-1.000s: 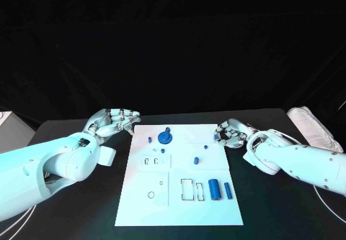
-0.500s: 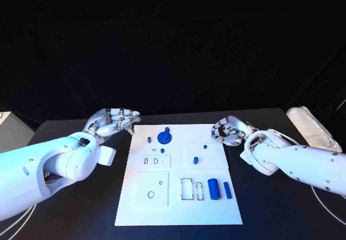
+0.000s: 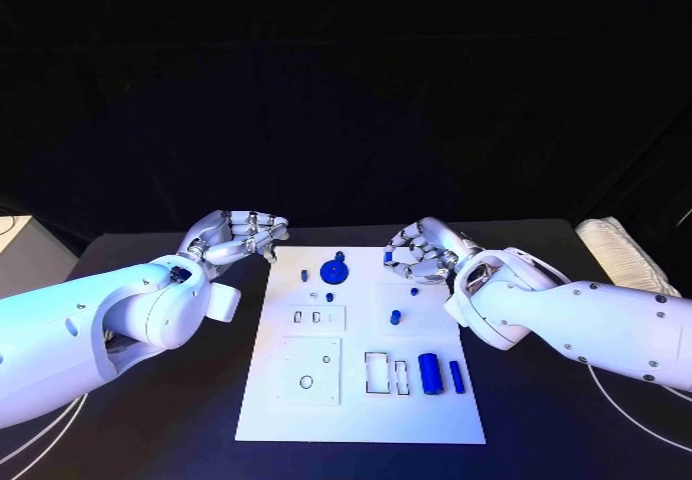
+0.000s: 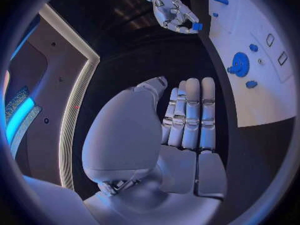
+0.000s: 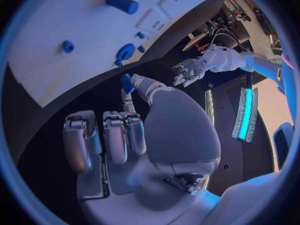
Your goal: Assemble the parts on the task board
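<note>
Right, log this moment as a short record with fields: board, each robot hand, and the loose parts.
board: white task board on the black table
right robot hand: over the board's far right edge, pinching a small blue part at its fingertips
left robot hand: beside the board's far left corner, fingers curled, holding nothing
blue gear: at the board's far end
blue cylinders: large cylinder and thin cylinder lying side by side near the right edge
</note>
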Controlling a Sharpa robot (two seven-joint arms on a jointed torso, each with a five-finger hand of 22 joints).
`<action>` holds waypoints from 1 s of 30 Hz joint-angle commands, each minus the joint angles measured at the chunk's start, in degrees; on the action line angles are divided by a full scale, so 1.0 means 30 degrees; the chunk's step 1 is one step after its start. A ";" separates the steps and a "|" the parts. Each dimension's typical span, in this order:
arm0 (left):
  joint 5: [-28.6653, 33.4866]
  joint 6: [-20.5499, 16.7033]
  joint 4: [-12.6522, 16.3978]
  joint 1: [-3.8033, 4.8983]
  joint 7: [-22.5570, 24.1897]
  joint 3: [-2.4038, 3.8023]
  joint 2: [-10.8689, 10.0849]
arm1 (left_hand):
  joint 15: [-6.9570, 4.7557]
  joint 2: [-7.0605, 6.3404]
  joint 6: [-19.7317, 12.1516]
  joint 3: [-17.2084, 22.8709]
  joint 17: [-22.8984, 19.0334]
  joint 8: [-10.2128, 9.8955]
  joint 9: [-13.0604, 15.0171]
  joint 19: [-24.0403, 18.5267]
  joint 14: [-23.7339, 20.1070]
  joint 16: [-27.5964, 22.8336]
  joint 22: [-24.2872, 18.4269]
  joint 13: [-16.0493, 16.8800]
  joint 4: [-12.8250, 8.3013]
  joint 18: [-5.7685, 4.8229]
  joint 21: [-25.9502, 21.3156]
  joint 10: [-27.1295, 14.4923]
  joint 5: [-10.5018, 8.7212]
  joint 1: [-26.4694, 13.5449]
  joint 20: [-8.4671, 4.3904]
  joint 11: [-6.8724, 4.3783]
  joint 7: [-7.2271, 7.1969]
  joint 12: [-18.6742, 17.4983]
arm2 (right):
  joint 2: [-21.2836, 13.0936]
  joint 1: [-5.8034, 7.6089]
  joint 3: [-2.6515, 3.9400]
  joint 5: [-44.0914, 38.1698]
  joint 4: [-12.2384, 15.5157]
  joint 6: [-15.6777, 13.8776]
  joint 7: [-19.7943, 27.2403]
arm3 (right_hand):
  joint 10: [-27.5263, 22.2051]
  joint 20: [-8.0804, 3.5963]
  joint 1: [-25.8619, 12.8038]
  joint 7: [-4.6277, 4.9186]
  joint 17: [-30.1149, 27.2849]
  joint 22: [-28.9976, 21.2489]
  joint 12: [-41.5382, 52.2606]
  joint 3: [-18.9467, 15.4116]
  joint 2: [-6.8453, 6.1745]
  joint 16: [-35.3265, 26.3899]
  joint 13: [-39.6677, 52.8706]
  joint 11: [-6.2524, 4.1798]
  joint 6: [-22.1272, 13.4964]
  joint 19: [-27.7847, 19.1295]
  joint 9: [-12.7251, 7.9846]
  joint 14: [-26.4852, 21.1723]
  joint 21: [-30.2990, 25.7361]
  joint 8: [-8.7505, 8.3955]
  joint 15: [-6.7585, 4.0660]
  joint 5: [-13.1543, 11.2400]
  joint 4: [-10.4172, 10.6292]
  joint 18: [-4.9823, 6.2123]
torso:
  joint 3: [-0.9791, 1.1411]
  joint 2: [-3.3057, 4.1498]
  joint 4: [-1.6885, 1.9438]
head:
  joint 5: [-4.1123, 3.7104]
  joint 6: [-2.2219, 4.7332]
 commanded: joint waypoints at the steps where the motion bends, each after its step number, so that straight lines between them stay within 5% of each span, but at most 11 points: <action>1: -0.0305 0.0281 -0.0147 0.0001 -0.0146 -0.0011 0.0176 | -0.0169 0.0040 0.0110 -0.0172 0.0142 0.0211 0.0154 -0.0152 0.0092 0.0299 0.0059 0.0301 -0.0133 0.0282 0.0186 0.0214 -0.0118 -0.0108 -0.0061 -0.0078 -0.0055 0.0450 | 0.0768 -0.0030 -0.0012 -0.0773 0.0433 -0.0225 -0.2303 | 0.1669 -0.0006 -0.0146 -0.0162 0.5032 0.5019 -0.0048 0.0108 0.0036 0.0082 0.4703 0.0026 0.0106 0.1997 0.0546 0.1957 0.0042 0.0569 0.0112 0.0060 -0.0029 -0.0130 | -0.0117 -0.0147 0.0042 | 0.0157 -0.0193; 9: -0.0475 0.0263 -0.0428 0.0002 -0.0364 -0.0059 0.0516 | -0.0329 0.0243 -0.0302 -0.0715 0.0907 0.0833 0.0690 -0.0164 0.0149 0.1572 0.0311 0.2220 -0.0249 0.0270 0.0709 -0.0585 -0.0086 -0.0055 -0.0214 -0.0277 -0.0205 0.2939 | 0.3053 -0.0597 -0.0059 -0.1863 0.0407 -0.0333 -0.3906 | 0.1658 0.0014 -0.0116 -0.0157 0.5032 0.5019 -0.0062 0.0134 0.0013 0.0082 0.4692 0.0034 0.0073 0.1997 0.0552 0.1957 0.0042 0.0586 0.0127 0.0059 -0.0102 -0.0130 | -0.0267 -0.0265 0.0035 | 0.0445 -0.0372; 15: -0.0669 0.0370 -0.0486 0.0004 -0.0551 -0.0095 0.0724 | -0.0381 0.0334 -0.0629 -0.0845 0.3571 0.1135 0.0928 0.0727 0.1771 0.4180 0.1543 0.3667 -0.0124 0.0116 0.1891 -0.1585 -0.0060 0.0014 -0.0275 -0.0312 -0.0203 0.4831 | 0.4190 -0.1290 -0.0086 -0.3369 0.0079 -0.0308 -0.4820 | 0.1672 0.0033 -0.0170 -0.0138 0.5032 0.5019 -0.0046 0.0115 -0.0043 0.0082 0.4706 0.0050 0.0064 0.1997 0.0562 0.1957 0.0042 0.0614 0.0141 0.0044 -0.0127 -0.0130 | -0.0347 -0.0329 0.0082 | 0.0470 -0.0489; 22: -0.0891 0.0445 -0.0501 0.0004 -0.0718 -0.0115 0.0913 | -0.0421 0.0338 -0.0800 -0.0867 0.5046 0.1300 0.1038 0.1601 0.2666 0.5542 0.2898 0.4515 -0.0037 -0.0099 0.2859 -0.2170 -0.0046 0.0037 -0.0315 -0.0348 -0.0225 0.6026 | 0.5090 -0.2074 -0.0172 -0.5183 -0.0767 -0.0225 -0.4910 | 0.1684 0.0058 -0.0235 -0.0136 0.5032 0.5019 -0.0032 0.0084 -0.0159 0.0082 0.4718 0.0060 0.0058 0.1997 0.0576 0.1957 0.0042 0.0658 0.0156 0.0035 -0.0187 -0.0130 | -0.0278 -0.0276 0.0057 | 0.0881 -0.0597; 30: -0.1007 0.0473 -0.0593 -0.0003 -0.0833 -0.0216 0.1126 | -0.0412 0.0340 -0.0897 -0.0855 0.5232 0.1314 0.1053 0.1690 0.2780 0.5744 0.3059 0.4677 -0.0018 -0.0122 0.3008 -0.2394 -0.0043 0.0036 -0.0317 -0.0330 -0.0212 0.6251 | 0.5525 -0.2521 -0.0227 -0.6057 -0.1337 -0.0242 -0.4812 | 0.1709 0.0065 -0.0250 -0.0134 0.5032 0.5019 -0.0004 0.0076 -0.0206 0.0082 0.4742 0.0061 0.0051 0.1997 0.0578 0.1957 0.0042 0.0671 0.0159 0.0034 -0.0216 -0.0130 | -0.0278 -0.0223 0.0098 | 0.0969 -0.0740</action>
